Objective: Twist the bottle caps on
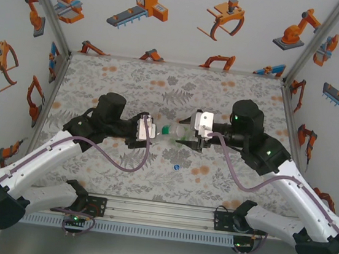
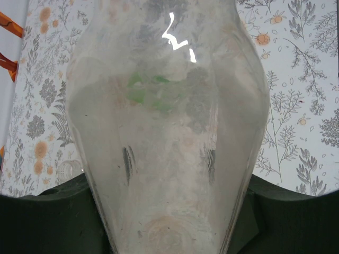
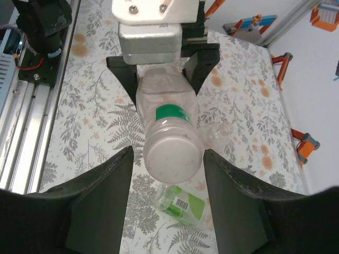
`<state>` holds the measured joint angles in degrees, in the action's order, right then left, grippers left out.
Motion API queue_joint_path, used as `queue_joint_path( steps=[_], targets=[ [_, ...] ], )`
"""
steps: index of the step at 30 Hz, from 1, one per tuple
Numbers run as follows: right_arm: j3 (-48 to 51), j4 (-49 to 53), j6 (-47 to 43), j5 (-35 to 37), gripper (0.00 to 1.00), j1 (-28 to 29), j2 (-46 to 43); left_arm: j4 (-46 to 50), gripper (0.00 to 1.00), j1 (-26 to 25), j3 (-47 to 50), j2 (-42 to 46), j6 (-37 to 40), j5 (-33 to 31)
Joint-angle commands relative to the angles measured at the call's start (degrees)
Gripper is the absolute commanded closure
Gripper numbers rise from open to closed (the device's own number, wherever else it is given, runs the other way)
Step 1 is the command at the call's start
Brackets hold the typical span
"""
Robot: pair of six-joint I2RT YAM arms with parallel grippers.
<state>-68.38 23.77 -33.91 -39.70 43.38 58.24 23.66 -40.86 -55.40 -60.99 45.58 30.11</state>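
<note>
Your left end effector (image 1: 152,131) grips one clear bottle (image 3: 169,132), right end effector (image 3: 168,157) open around its end, one green bottle (image 3: 181,203), one more clear bottle (image 3: 218,128) and one blue cap (image 1: 177,166) lying on tabletop (image 1: 132,79).

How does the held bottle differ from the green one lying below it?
The clear bottle is colourless with a green band and is held in the air by the left gripper. The green bottle is tinted green, carries a barcode label and lies on its side on the table. Both are see-through plastic.
</note>
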Motion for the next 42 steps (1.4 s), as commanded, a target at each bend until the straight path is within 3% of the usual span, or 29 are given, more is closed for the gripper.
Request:
queue_joint_path(
  steps=[1,9,16,27,35,36,39,42],
  targets=[
    [-2.1,1.5,-1.8,-1.9,0.49,0.0,0.4,0.4,1.0,-0.2,-1.7,0.1,1.0,2.2],
    [-2.0,0.3,-0.1,-3.7,0.65,0.1,0.5,0.4,1.0,-0.3,-1.6,0.2,1.1,1.7],
    [-0.1,-5.4,13.7,1.8,1.0,0.0,0.6,0.1,1.0,-0.2,-1.6,0.3,0.9,-0.5],
    [7.4,-16.8,47.0,14.9,1.0,0.1,0.3,-4.2,1.0,-0.3,0.1,2.1,-0.7,-6.6],
    [6.5,-16.2,52.6,21.8,1.0,0.1,0.0,-5.1,1.0,-0.3,0.4,2.3,-1.1,-7.4],
    [5.9,-15.7,53.5,22.7,0.97,0.1,0.2,-5.1,1.0,-0.2,0.5,2.3,-1.1,-7.5],
    [4.5,-14.7,56.2,23.7,0.62,0.1,0.7,-5.2,1.0,-0.2,0.5,2.1,-1.2,-8.4],
    [4.9,-15.3,61.7,25.9,0.48,0.1,0.9,-5.6,1.0,-0.2,0.6,2.0,-1.5,-9.2]
  ],
)
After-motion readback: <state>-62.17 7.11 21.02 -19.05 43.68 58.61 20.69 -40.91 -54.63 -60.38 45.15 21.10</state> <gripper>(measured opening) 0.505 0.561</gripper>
